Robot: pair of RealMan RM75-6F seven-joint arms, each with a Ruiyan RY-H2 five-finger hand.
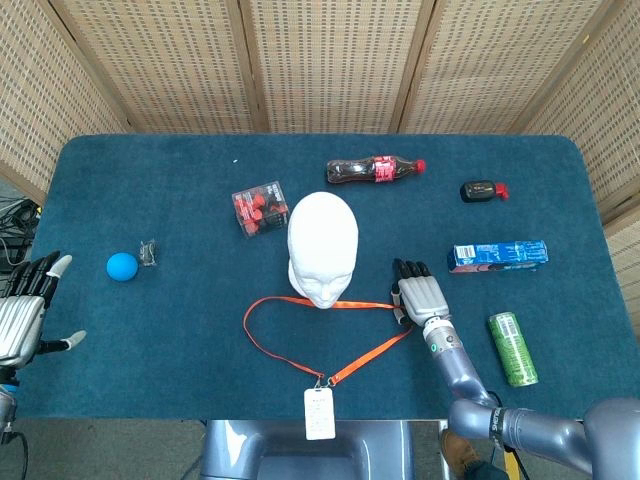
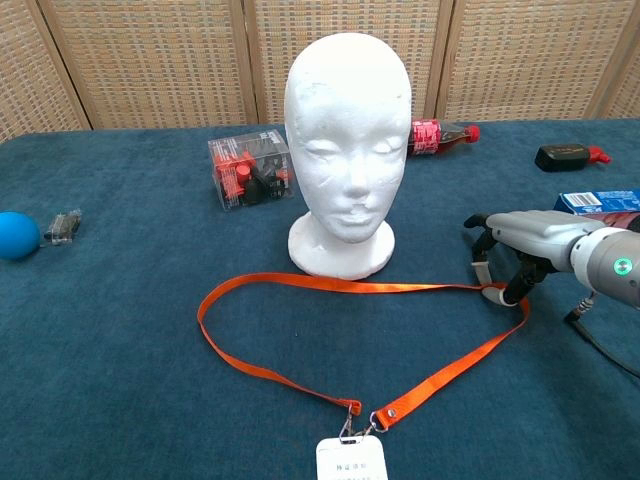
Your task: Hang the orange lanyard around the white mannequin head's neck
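Blue tabletop: right hand [image 2: 515, 250] pinches orange lanyard [image 2: 330, 290] (beside mannequin head [image 2: 346, 140]); left hand [image 1: 22, 315] spread, empty

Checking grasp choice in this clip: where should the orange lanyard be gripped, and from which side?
Judging by its pose, grip the orange lanyard at the right bend of its loop, where the right hand is. The strap lies flat on the table, so come from above and pinch it; the mannequin head stands beside.
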